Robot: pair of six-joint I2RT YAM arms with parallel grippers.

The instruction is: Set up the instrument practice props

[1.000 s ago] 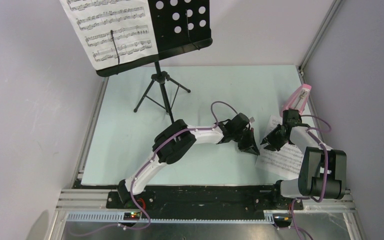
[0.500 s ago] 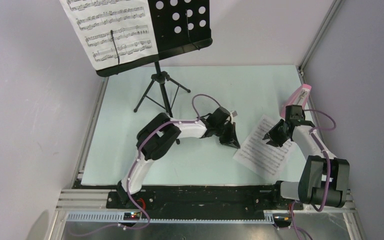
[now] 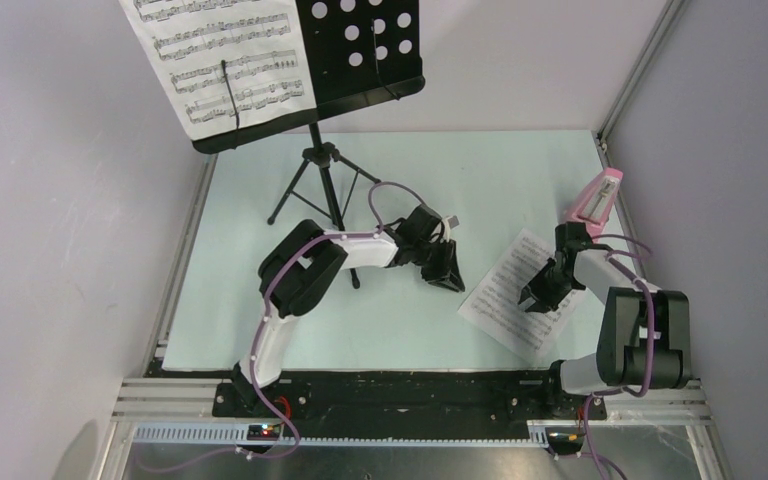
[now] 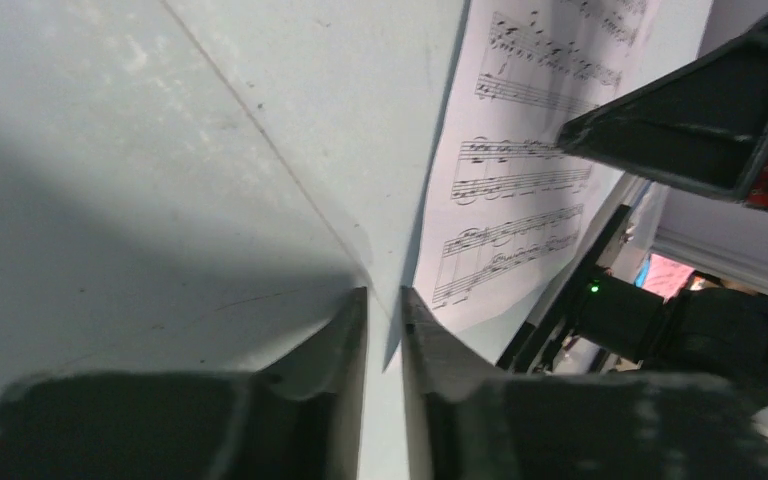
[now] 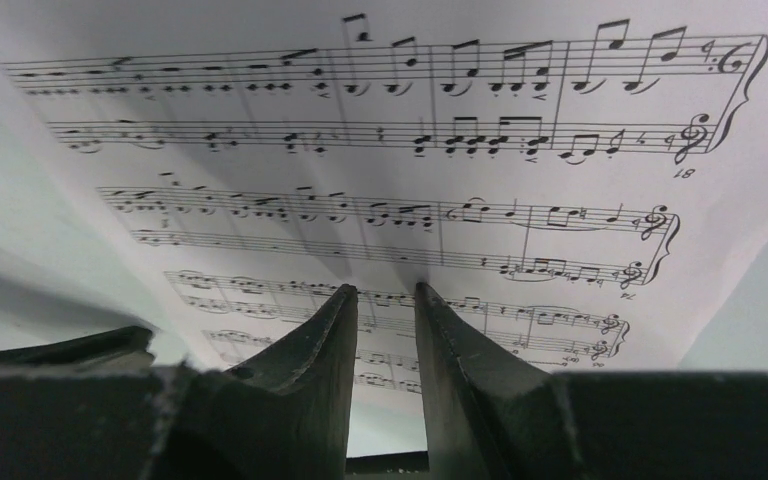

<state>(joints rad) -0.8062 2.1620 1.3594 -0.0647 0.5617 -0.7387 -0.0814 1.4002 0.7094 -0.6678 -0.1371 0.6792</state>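
Pale green table (image 3: 260, 200), white walls on three sides. The music stand (image 3: 360, 50) is on its tripod at the far left. One page (image 3: 220, 60) is already on the left half of its desk and the right half is bare. The pink metronome (image 3: 597, 195) is upright at the far right edge, just behind the right arm.

A loose sheet (image 3: 505, 300) lies flat on the table, near right. The right claw (image 3: 532, 298) is over it with its jaws a narrow gap apart. Its tips are down at the paper and I can't see anything pinched between them. The left claw (image 3: 452, 280) is near the table centre, just left of the sheet's edge. Its jaws are open a slit with nothing in them, tips close to the surface.

My read: the step is getting that sheet off the table and onto the bare half of the stand.

How I'd do it:
- Flat paper gives no purchase from above. Pin it with the right tips and push toward the left claw so the near edge buckles up.
- Left claw takes the raised edge with a shallow bite, not over the staves.
- Release the right claw before lifting, or the sheet may tear or crease.
- Carry it low and slow, since the paper will flop.
- Land the bottom edge on the stand's lip beside the first page, then let go.
- Keep clear of the tripod legs. The stand looks easy to tip.
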